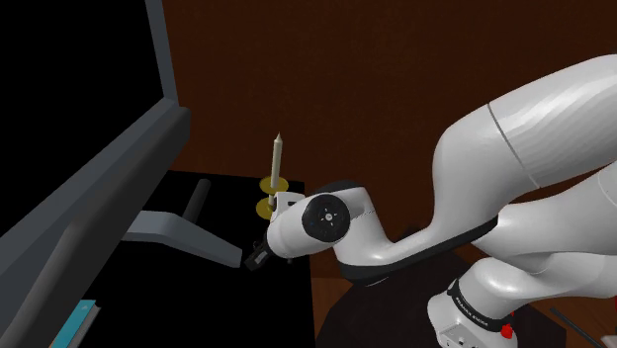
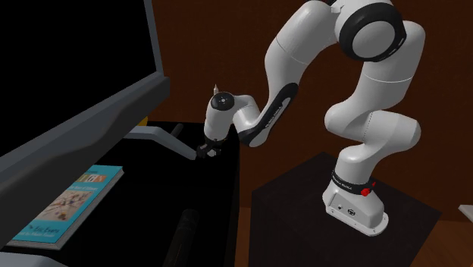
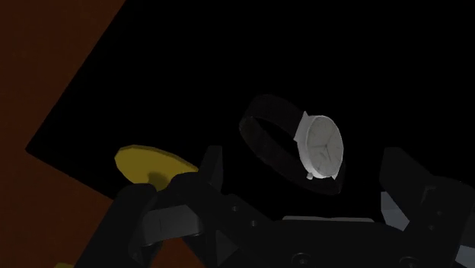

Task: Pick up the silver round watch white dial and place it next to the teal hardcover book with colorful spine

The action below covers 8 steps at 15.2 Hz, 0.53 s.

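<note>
**Q:** Which step of the task is shown?

**A:** The approach to the grasp is shown. In the wrist view the gripper point(image 3: 303, 173) is seen with its fingers point(image 3: 210, 169) set apart, and nothing is clasped. The watch point(image 3: 320, 145) is seen just ahead of them, in line with the gap and touched by neither finger. It is propped on edge on the black worktop point(image 2: 212, 220), with the white dial turned to one side and the dark strap point(image 3: 263, 133) looped behind it. A yellow disc point(image 3: 151, 163) lies near it, beyond the outer side of one finger. The disc is judged to be the base of the candle point(image 1: 278, 158).

**Q:** Where is the goal?

**A:** The book point(image 2: 64, 205) is laid flat on the same worktop, well apart from the gripper, toward the second exterior view's lower left. Between the two, a grey slanted frame point(image 2: 83, 129) is raised over the worktop.

**Q:** What is called for next?

**A:** A short advance along the gripper's own axis is judged to be needed, until the case is straddled by both fingers. They are then to be closed across the case or the strap. Since the watch is balanced on edge, a finger that arrives early could tip it, so a centred entry is advised. Lift, carry and placing beside the book are not yet begun.
</note>
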{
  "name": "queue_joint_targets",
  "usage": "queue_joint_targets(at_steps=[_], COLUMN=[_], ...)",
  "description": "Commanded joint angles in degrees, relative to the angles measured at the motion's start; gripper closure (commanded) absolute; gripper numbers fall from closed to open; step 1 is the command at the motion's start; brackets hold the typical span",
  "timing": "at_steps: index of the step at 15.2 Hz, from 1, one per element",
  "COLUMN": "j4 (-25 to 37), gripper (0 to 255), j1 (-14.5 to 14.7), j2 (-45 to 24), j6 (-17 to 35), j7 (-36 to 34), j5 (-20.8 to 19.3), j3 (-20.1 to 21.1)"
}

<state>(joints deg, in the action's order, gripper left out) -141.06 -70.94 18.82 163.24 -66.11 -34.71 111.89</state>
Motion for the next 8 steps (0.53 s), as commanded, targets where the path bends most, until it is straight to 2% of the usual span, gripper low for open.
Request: queue_joint_targets(at_steps=[1,3,4,8], j4=[0.0,0.0,0.0,-0.1], gripper=[0,0,255,255], j1=[-0.1,-0.1,-0.1,-0.2], j2=[0.1,0.1,0.1,0.1], j6=[0.1,0.1,0.1,0.3], j7=[0.0,0.0,0.0,0.0], j5=[0.0,0.0,0.1,0.0], j3=[0.1,0.1,0.1,0.0])
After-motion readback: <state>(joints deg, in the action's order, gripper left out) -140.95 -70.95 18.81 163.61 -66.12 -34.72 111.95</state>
